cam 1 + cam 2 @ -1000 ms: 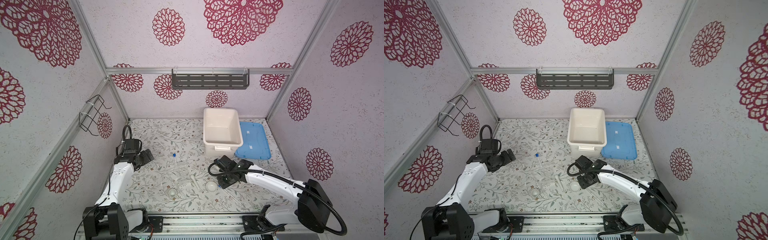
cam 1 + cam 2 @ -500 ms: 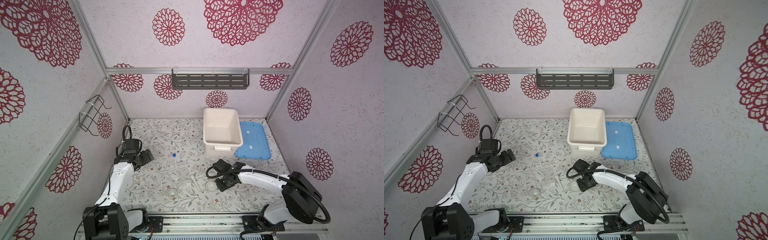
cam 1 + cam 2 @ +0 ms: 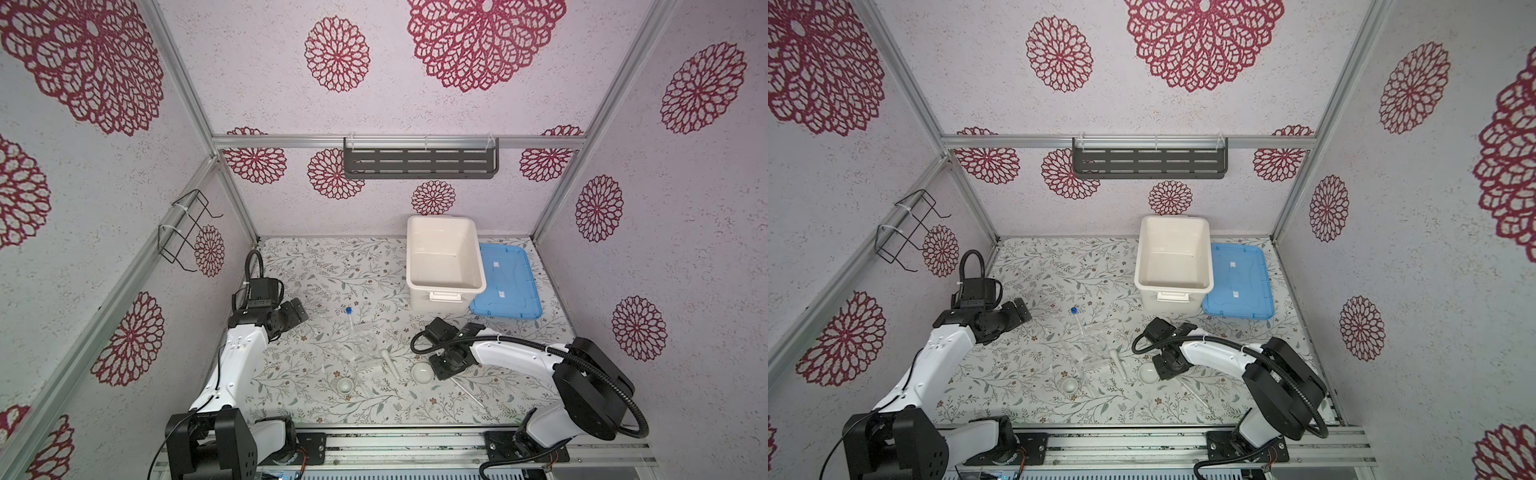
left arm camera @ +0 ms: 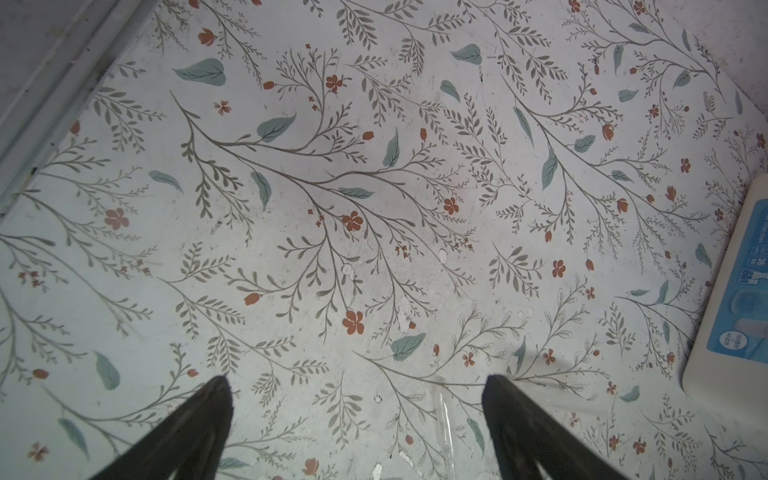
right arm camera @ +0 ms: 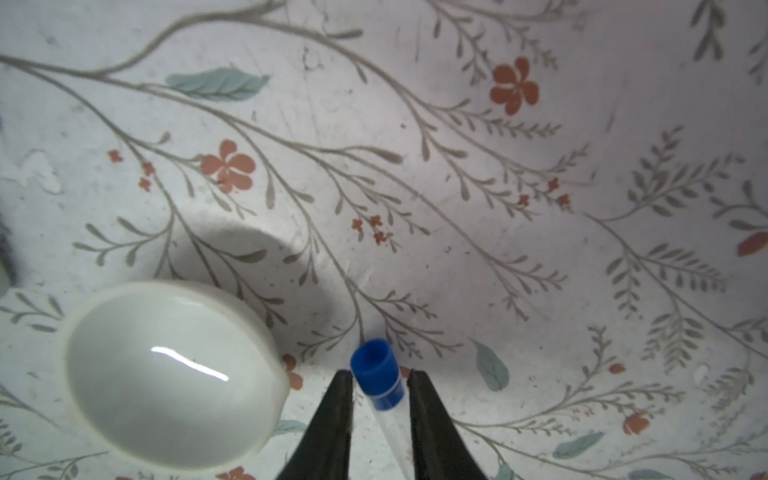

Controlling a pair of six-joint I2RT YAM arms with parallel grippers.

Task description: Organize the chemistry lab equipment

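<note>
One blue-capped clear tube (image 5: 376, 380) lies on the table beside the white bowl (image 5: 166, 374). My right gripper (image 5: 380, 376) straddles its cap, jaws narrow, with a thin gap on each side. In both top views this gripper (image 3: 442, 371) (image 3: 1167, 371) is low next to the bowl (image 3: 423, 371), and the tube (image 3: 469, 395) trails toward the front. The other capped tube (image 3: 351, 322) rests by the clear stand (image 3: 361, 345). The pestle (image 3: 390, 361) and small dish (image 3: 345, 385) lie near it. My left gripper (image 3: 297, 309) (image 4: 355, 384) hovers open and empty at the left.
The large white tub (image 3: 440, 299) stands at the back right, with its blue lid (image 3: 505, 282) flat beside it. The tub's side (image 4: 731, 291) also shows in the left wrist view. A dark shelf (image 3: 419, 162) hangs on the back wall, a wire basket (image 3: 187, 232) on the left wall.
My right gripper has dropped toward the table's front beside the bowl, and its jaws have narrowed around the tube's cap. The left arm has not moved.
</note>
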